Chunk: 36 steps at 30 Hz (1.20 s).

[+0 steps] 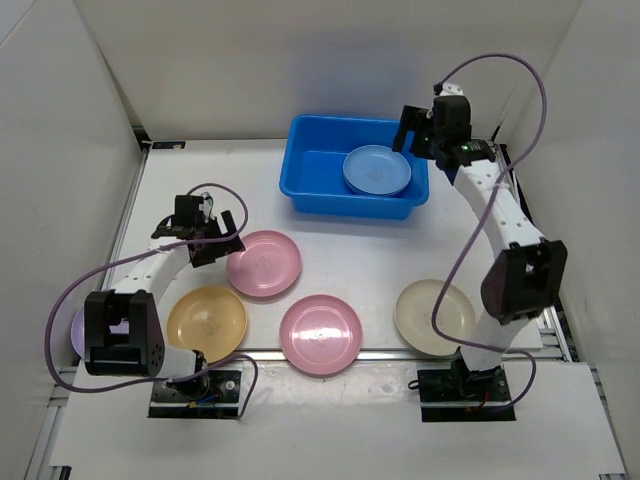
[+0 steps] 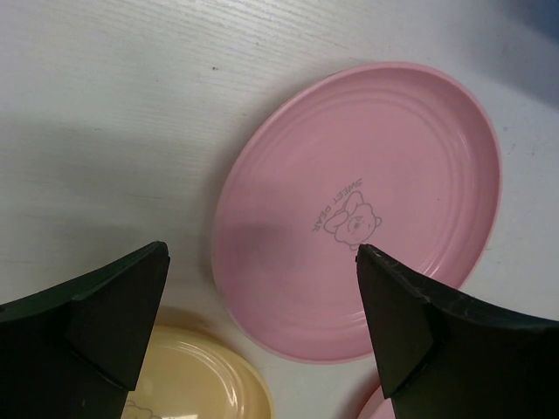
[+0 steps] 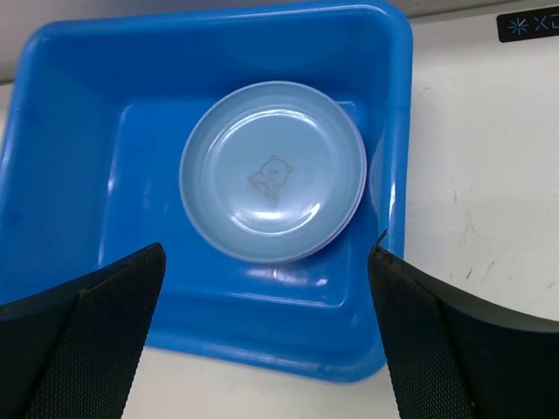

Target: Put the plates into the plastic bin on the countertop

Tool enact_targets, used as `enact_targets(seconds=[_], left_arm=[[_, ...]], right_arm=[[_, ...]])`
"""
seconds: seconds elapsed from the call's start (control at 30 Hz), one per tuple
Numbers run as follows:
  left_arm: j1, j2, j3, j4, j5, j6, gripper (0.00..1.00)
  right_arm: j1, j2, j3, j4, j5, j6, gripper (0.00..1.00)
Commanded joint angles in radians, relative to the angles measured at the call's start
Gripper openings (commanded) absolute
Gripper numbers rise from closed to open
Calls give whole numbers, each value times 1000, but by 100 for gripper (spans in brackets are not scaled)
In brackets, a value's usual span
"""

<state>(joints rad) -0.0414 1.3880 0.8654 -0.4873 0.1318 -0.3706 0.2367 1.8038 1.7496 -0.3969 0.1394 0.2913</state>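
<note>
The blue plastic bin (image 1: 296, 160) stands at the back of the white countertop (image 1: 365, 250) and holds a light blue plate (image 1: 377, 170). In the right wrist view that plate (image 3: 272, 172) lies in the bin (image 3: 70, 157). My right gripper (image 1: 412, 135) is open and empty above the bin's right end. My left gripper (image 1: 215, 242) is open and empty just left of a pink plate (image 1: 264, 263), which the left wrist view (image 2: 367, 201) shows close below. A yellow plate (image 1: 206, 322), a second pink plate (image 1: 321, 334) and a cream plate (image 1: 433, 317) lie along the front.
A lilac plate (image 1: 74, 330) lies at the far left, mostly hidden behind the left arm. White walls enclose the countertop on three sides. Purple cables loop from both arms. The yellow plate (image 2: 188, 375) lies close beside the pink one.
</note>
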Motion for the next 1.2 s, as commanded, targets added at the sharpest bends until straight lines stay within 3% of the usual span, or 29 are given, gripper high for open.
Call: enact_targets(seconds=[0.0,0.17,0.5,0.6,0.63,0.8,1.03,1.17], left_arm=[[-3,-7,-14,15,-3,7,99],[-5,23,-23,22,-43,-2,98],[-64,170,-54,107,-116,-33,75],[-72,207,-57,119,-120,-31,63],[-81,207,-55,122,-153,-30,51],[-100,220,-25,122,-161,-13,11],[-106,91,49,63,-258,-25,10],[-107,-93,105,40,-310,-30,10]], right_arm=[[-4,-116,-119,84,-72,-6,99],[-28,-282,-307,124,-99,46,99],[-96,-448,-532,159,-218,144,99],[-102,-497,-578,200,-245,184,99],[-102,-509,-588,204,-250,187,99],[-108,-552,-605,191,-256,224,99],[-108,-632,-654,179,-196,230,99],[-108,-668,-645,124,-149,212,99]])
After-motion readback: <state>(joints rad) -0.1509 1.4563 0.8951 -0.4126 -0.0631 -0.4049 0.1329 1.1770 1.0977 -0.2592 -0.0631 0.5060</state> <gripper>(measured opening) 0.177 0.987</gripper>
